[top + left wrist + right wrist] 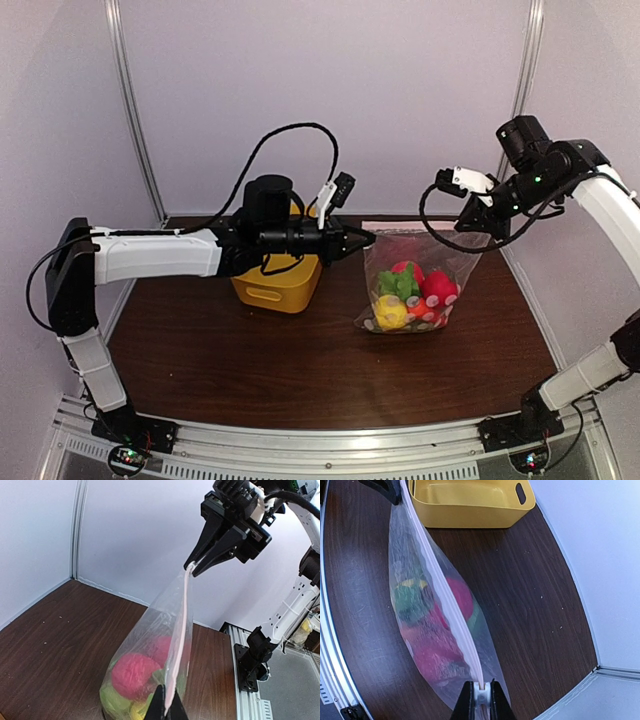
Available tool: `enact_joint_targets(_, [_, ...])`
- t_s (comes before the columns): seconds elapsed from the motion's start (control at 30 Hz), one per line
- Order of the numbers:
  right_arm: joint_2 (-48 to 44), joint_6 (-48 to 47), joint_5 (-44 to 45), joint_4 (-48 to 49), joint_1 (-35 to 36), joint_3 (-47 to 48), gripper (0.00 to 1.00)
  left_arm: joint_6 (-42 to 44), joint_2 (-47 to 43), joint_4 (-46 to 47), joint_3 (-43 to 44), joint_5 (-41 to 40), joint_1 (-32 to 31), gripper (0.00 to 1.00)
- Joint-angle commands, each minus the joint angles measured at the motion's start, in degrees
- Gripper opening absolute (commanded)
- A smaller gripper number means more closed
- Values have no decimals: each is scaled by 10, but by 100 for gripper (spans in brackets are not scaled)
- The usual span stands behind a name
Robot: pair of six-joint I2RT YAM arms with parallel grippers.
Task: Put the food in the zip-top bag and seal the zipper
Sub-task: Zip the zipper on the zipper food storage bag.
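- The zip-top bag (415, 262) hangs just to the right of the yellow basket (272, 288), and its bottom appears to rest on the table (250, 370). The food (412, 295) lies inside it as a red, green and yellow heap at the bottom.
- Your left gripper (364, 238) is pinched down on the end of the zipper (445, 592) nearest the basket, with only the strip between its fingers.
- Your right gripper (487, 232) is pinched on the zipper's slider, near the end farthest from the basket, so the strip runs taut between the two.
- From the right wrist the strip reads as one pale line. Whether its tracks are pressed home along the whole length cannot be told, so treat the seal as unfinished.
- Anchor the end near the basket. Keep the other claw's grip on the slider and pull it along the strip away from the basket to mate the tracks.
- Hold the strip straight while you slide, since slack would likely let the slider skip a stretch.
- Do not raise the bag above the basket's rim, because the food's weight could pull the mouth apart.
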Motion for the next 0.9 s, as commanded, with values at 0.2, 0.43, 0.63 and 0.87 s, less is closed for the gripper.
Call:
enact_joint_targets(0.2, [-38,-40,50,-44,-79,-26,0,5,-5,9,-2,-5,22,0])
enact_joint_targets(0.43, [-40,-51,46,-45,-103,-37,0,5,6,7,10,-2,22,0])
enact_joint_targets(0.63, [-41,-53,42,-43,-113,-43,0,5,9,6,10,-1,24,0])
enact_joint_targets(0.87, [-38,-55,42,-42,-123,-44,0,2,10,12,4,0,25,0])
